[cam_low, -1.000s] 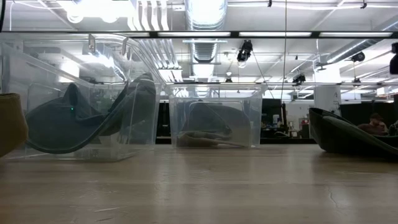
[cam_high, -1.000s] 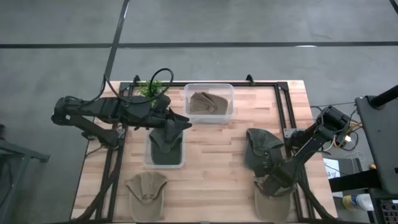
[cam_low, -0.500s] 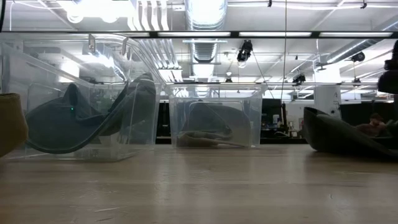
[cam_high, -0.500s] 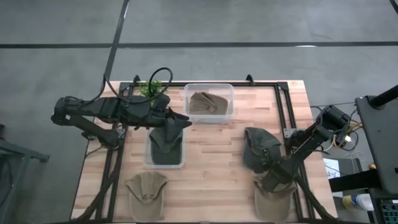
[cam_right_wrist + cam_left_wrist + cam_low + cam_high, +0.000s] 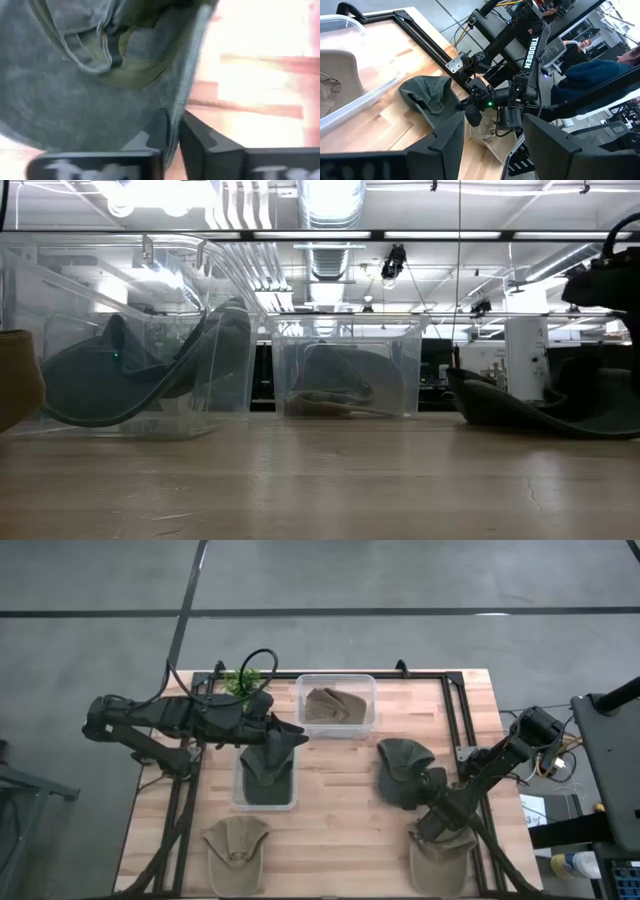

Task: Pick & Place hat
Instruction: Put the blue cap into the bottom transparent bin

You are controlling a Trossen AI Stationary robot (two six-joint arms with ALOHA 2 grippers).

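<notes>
Over the near clear bin [image 5: 265, 802] on the left, left gripper [image 5: 283, 743] parked, part open above a dark hat [image 5: 270, 762] that droops into that bin (no cloth pinched between the fingers in the left wrist view). Farther back, a second clear bin [image 5: 336, 681] with a tan hat [image 5: 333, 705] inside. On the right, transport step in hand: right gripper [image 5: 437, 785] clamped narrowly on the brim of the green hat [image 5: 402, 770], which lies on the wooden table [image 5: 340, 830] just beside it. Next move calls for lifting the hat and carrying it toward a bin without slipping.
</notes>
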